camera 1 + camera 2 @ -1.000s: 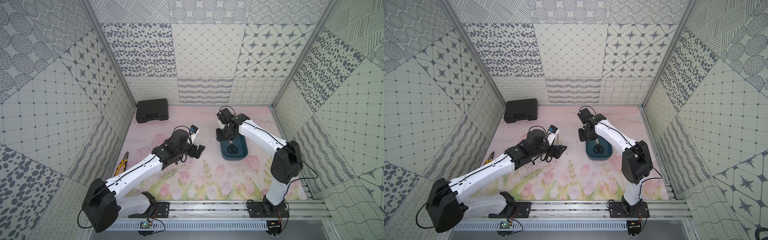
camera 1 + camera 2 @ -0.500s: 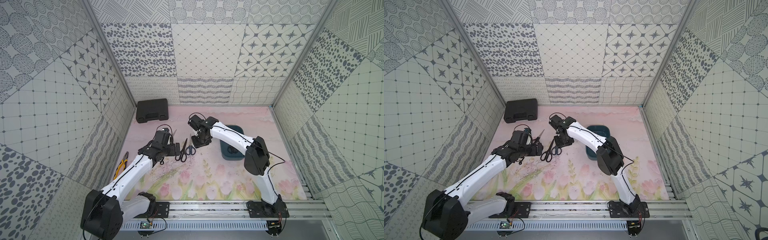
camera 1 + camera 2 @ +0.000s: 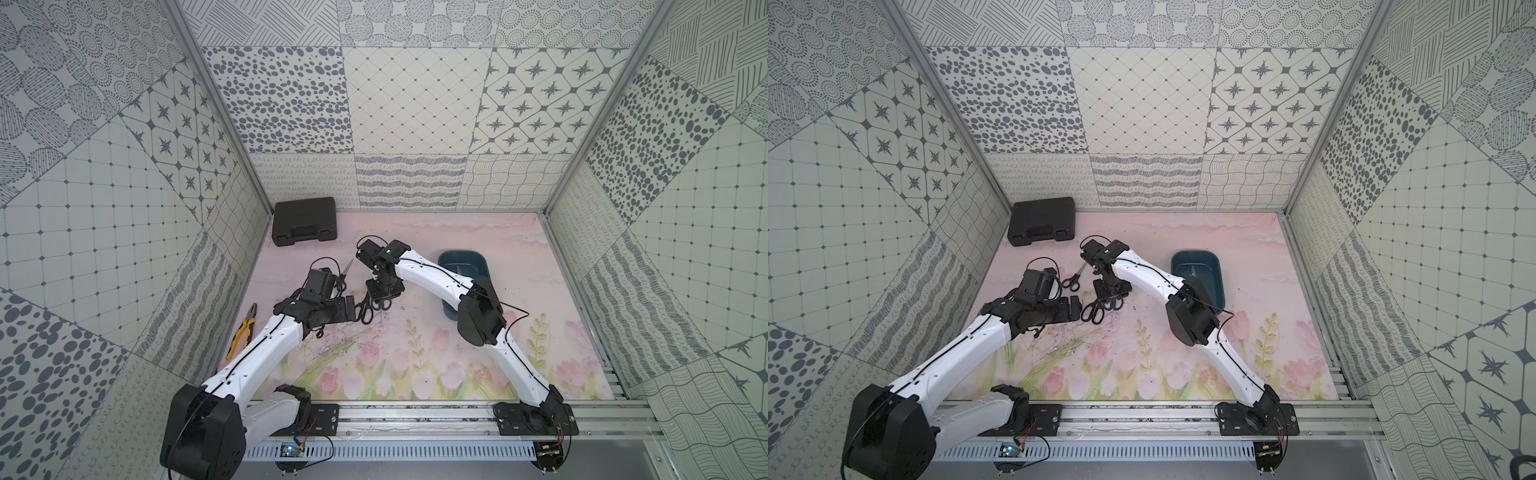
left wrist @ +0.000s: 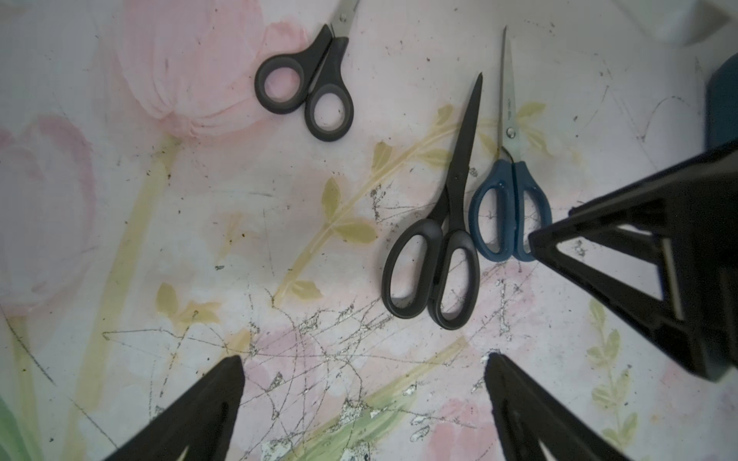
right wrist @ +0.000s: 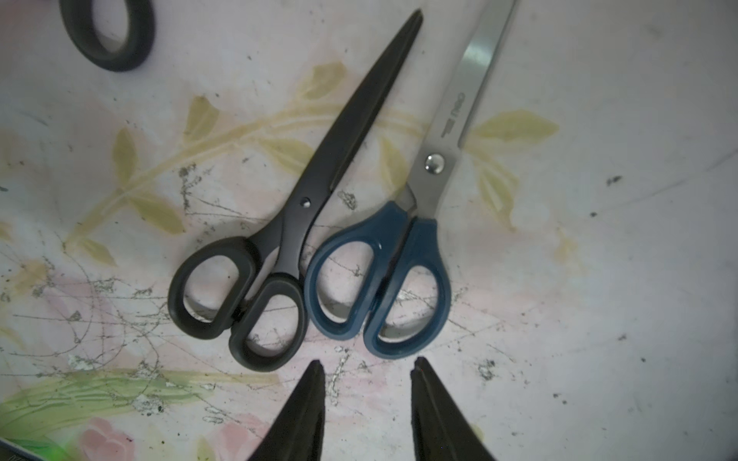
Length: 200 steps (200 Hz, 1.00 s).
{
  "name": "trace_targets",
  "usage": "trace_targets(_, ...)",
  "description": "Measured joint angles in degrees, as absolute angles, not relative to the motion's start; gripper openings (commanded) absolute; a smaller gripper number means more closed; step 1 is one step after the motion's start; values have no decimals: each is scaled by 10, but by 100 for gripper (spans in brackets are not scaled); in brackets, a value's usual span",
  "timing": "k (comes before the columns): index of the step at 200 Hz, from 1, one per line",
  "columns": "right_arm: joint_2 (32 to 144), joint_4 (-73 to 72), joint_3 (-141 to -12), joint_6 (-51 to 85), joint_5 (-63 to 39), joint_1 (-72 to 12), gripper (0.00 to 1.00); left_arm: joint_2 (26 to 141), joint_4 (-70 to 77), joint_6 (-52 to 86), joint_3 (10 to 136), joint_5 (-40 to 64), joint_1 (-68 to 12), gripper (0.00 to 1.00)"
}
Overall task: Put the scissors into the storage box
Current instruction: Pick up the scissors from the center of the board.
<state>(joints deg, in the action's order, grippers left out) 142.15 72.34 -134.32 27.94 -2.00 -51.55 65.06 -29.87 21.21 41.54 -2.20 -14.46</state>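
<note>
Dark teal plastic forms the rounded rectangular storage box [image 3: 1219,274], set toward the right rear of the pink floral mat [image 3: 1183,353]. In a top view a slim grey blade [image 3: 1193,272] shows inside it, so at least one pair looks stowed. Three pairs lie near the mat's middle, well apart from the box, so most of the job appears left. The white left arm [image 3: 266,353] and white right arm [image 3: 432,278] both reach inward over them. A black moulded case [image 3: 304,221] sits in the left rear corner, and yellow-handled pliers [image 3: 243,332] lie by the left edge.

The left wrist view shows the left gripper [image 4: 363,369] spread wide and empty above the mat. Ahead of it lie all-black long-bladed scissors [image 4: 435,255], with blue-handled steel scissors [image 4: 511,207] just beside them and short black-handled scissors [image 4: 305,93] apart.

The right wrist view shows the right gripper [image 5: 367,363] pointing down. Its jaws are partly apart with nothing between them, just short of the blue loops.
</note>
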Motion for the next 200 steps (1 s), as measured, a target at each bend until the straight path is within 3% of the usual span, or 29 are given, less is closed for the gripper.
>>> trace_targets(54, 1481, 740, -1386, 296, -15, -517, 37, 632, -289, 212, 393, 14, -145, 98)
trace_targets(90, 1490, 746, -1399, 313, -4, -517, 28, 629, -282, 213, 389, 30, -145, 98)
trace_targets(112, 1489, 746, -1393, 319, 9, -517, 14, 630, -276, 213, 388, 40, -145, 98)
trace_targets(127, 1479, 738, -1373, 321, 15, -513, 5, 629, -274, 214, 388, 43, -145, 98)
trace_targets(153, 1446, 708, -1309, 321, 20, -509, 0, 625, -272, 214, 386, 46, -145, 98)
trace_targets(200, 1394, 669, -1215, 309, 15, -478, 0, 627, -261, 214, 383, 60, -145, 97)
